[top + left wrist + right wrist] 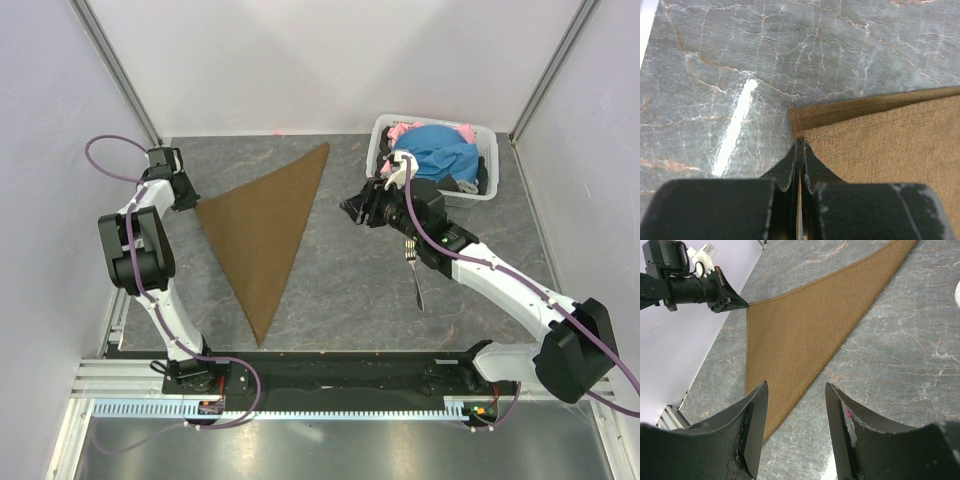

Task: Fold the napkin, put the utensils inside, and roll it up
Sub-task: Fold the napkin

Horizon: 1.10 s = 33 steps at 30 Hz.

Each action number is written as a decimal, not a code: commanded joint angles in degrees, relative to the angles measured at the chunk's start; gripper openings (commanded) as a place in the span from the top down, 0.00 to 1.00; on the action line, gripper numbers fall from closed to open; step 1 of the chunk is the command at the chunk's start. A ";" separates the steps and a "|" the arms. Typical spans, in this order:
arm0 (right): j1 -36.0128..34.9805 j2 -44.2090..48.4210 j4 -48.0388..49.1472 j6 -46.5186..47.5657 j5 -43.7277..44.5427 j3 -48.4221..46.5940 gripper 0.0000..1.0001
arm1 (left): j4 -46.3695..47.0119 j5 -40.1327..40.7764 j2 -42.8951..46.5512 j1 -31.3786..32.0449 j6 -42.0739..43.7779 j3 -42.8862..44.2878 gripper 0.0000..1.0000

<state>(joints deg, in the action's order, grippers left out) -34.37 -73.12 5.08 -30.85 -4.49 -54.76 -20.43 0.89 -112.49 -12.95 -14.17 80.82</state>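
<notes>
Brown cloth, the napkin (265,225) lies as a flat folded triangle on the bench (340,290), with the left fingers (790,165) pressed together at its left corner. Right of the napkin hover the right fingers (757,410), wide and empty. To their right lie a silver fork (417,285) and a white basket (488,135) holding blue and pink clothes (440,150).

One napkin (262,235) lies on one table (350,290), with three corners showing. There is one fork (417,287). One basket (489,134) holds a heap of clothes: one blue piece (442,156), one pink piece (405,130), and some dark cloth (466,185) whose number of pieces cannot be told. There are two arms, the left arm (140,250) and the right arm (500,280). Each carries one gripper, so there are two: the left gripper (192,204) and the right gripper (352,208), with two fingers apiece.
</notes>
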 commanded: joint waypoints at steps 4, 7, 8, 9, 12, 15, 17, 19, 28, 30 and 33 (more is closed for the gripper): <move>0.18 -0.18 0.72 -0.70 -0.43 0.18 0.43 | 1.27 -0.71 -3.17 -0.58 2.22 3.82 0.98; 0.18 -0.53 0.72 -0.61 -0.43 0.27 0.43 | 1.18 -0.71 -4.05 -0.67 2.48 4.35 0.98; 0.18 -0.79 0.72 -0.61 -0.34 0.27 0.43 | 1.18 -0.71 -4.23 -0.67 2.57 4.52 0.98; 0.09 -0.79 0.63 -0.70 -0.26 0.36 0.43 | 1.18 -0.71 -4.41 -0.67 2.57 4.87 0.98; 0.09 -1.06 0.37 -0.88 -0.08 0.36 0.42 | 1.18 -0.71 -5.11 -0.67 2.66 5.31 0.98; 0.18 -1.23 0.19 -1.05 0.27 0.53 0.41 | 1.18 -0.45 -5.81 -0.67 2.75 5.84 0.98; 0.18 -1.15 -0.07 -1.14 0.45 0.53 0.41 | 1.00 -0.36 -6.25 -0.67 2.84 6.11 0.98; 0.09 -1.15 -0.51 -1.05 0.80 0.53 0.41 | 0.65 -0.27 -6.34 -0.67 2.84 6.28 0.98; 0.62 -0.62 -7.71 0.79 6.59 -0.43 0.38 | -2.42 1.31 0.40 -0.41 -0.50 6.55 0.12; 1.06 -1.05 -12.27 1.58 8.44 -1.75 0.38 | -3.74 2.36 3.92 0.12 -1.29 6.81 0.03; 1.85 -1.15 -18.08 2.98 10.55 -2.98 0.37 | -6.20 1.49 7.88 1.52 -1.21 7.08 0.02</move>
<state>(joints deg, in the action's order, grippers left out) -33.61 -74.22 -4.40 -30.30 1.43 -54.87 -24.53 1.63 -114.04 -12.80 -14.09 85.08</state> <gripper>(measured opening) 0.622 0.974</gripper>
